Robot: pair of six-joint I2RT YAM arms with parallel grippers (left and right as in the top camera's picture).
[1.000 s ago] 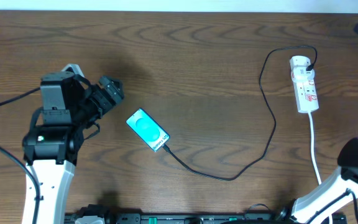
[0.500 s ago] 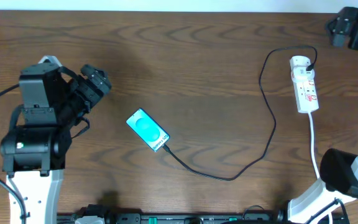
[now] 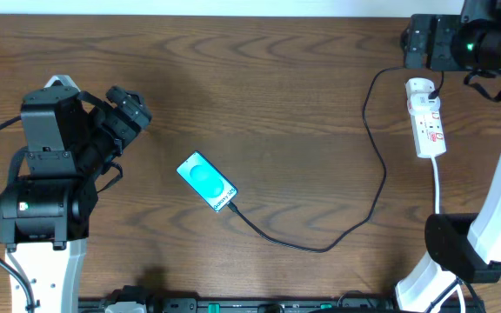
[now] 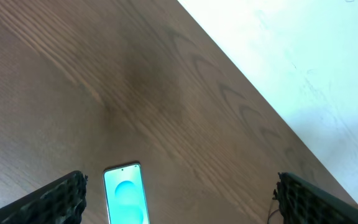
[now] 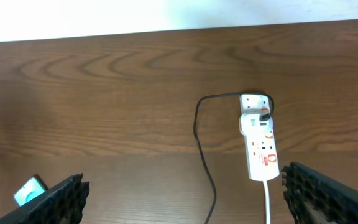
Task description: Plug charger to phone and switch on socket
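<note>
Right tool [image 3: 417, 43] has swung up beside the socket [image 3: 426, 122], spread apart; left tool [image 3: 131, 109], also apart, backed off the phone [image 3: 206, 182]; cable [image 3: 377, 174] looks plugged, nothing remains to do

Phone [image 3: 206, 182] lies flat, screen up and glowing turquoise, angled diagonally just left of the table's [image 3: 277, 87] middle. The charger [image 3: 379, 187], a thin black cable, meets the phone's lower-right end, sags toward the near edge, then climbs and loops into the far end of the socket [image 3: 426, 122]. That white strip lies lengthwise by the right edge, near the far-right corner, its white lead [image 3: 437, 196] trailing toward the near edge.
</note>
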